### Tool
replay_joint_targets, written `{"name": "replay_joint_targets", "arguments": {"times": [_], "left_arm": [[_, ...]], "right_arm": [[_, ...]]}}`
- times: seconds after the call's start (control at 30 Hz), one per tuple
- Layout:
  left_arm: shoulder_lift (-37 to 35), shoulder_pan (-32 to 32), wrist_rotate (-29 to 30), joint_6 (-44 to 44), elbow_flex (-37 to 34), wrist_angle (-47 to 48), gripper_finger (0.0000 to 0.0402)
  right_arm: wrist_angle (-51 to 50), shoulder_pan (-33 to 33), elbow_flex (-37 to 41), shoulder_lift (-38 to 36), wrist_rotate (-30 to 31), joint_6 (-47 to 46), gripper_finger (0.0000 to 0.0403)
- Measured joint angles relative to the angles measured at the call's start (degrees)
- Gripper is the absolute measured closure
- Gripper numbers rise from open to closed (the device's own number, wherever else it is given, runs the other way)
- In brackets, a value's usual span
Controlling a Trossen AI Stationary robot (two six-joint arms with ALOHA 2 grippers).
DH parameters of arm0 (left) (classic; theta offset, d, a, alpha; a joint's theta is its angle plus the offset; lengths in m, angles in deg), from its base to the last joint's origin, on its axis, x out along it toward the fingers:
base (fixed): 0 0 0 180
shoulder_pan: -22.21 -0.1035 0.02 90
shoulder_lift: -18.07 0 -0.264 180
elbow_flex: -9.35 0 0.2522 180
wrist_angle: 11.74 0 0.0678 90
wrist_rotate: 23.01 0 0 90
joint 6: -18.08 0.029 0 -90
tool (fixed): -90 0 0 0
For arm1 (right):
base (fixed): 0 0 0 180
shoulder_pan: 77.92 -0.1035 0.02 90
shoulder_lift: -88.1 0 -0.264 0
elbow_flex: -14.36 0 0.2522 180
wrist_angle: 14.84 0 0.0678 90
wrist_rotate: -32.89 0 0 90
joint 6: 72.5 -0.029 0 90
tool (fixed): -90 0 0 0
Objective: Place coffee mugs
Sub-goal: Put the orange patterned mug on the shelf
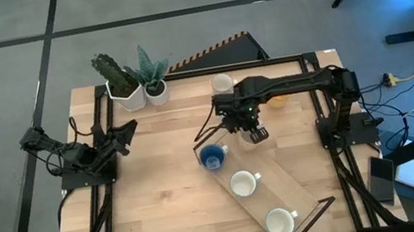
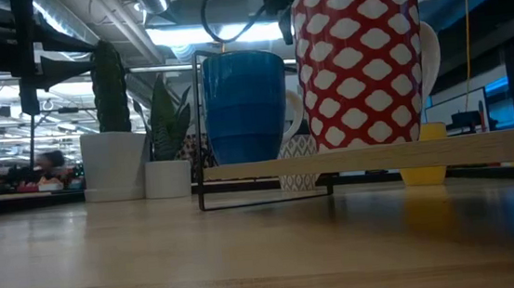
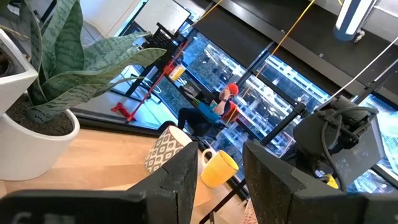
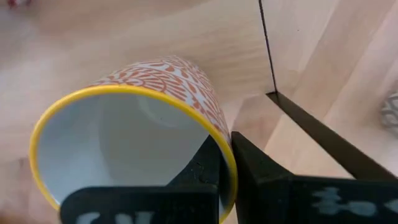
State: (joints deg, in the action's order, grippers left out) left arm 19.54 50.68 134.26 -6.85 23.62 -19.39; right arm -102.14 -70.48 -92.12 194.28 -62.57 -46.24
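Observation:
My right gripper (image 1: 254, 131) reaches over the table's middle, at the far end of a slanted wooden rack (image 1: 282, 178), and is shut on an orange-patterned mug with a yellow rim (image 4: 134, 146). On the rack stand a dark blue mug (image 1: 213, 158) and two white-looking mugs (image 1: 243, 184) (image 1: 280, 222). In the low view the blue mug (image 2: 245, 108) stands beside a red-and-white patterned mug (image 2: 361, 56). A patterned cream mug (image 1: 222, 83) and a yellow-orange mug (image 1: 277, 102) stand on the table farther back. My left gripper (image 1: 131, 129) waits open at the table's left. My right gripper holds the orange-patterned mug by its yellow rim (image 4: 229, 163), one finger inside the mug and one outside against the wall. The fingers come from above, pointing down. The mug's mouth faces up toward the wrist; whether its base rests on anything I cannot tell.
Two white pots with green plants (image 1: 134, 90) stand at the far left of the table. A black frame (image 1: 183, 76) runs around the table's edges. The rack's thin black wire leg (image 4: 267, 50) is close to the held mug. Bare wood (image 1: 161, 192) lies left of the rack.

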Motion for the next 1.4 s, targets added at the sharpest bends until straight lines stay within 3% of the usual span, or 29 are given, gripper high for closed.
{"name": "replay_joint_targets", "arguments": {"times": [0.3, 0.6, 0.9, 1.4], "left_arm": [[0.0, 0.0, 0.0, 0.0, 0.0, 0.0, 0.0280], [0.0, 0.0, 0.0, 0.0, 0.0, 0.0, 0.0280], [0.0, 0.0, 0.0, 0.0, 0.0, 0.0, 0.0280], [0.0, 0.0, 0.0, 0.0, 0.0, 0.0, 0.0280]], "right_arm": [[-1.4, -0.4, -5.2, 0.9, 1.8, 4.3, 0.0403], [-5.1, -3.8, -7.5, 0.9, -0.5, 4.6, 0.0403], [-4.3, -8.0, -7.5, 0.9, 1.4, 13.2, 0.0403], [-1.6, -8.2, -7.5, 1.6, 1.8, 25.3, 0.0403]]}}
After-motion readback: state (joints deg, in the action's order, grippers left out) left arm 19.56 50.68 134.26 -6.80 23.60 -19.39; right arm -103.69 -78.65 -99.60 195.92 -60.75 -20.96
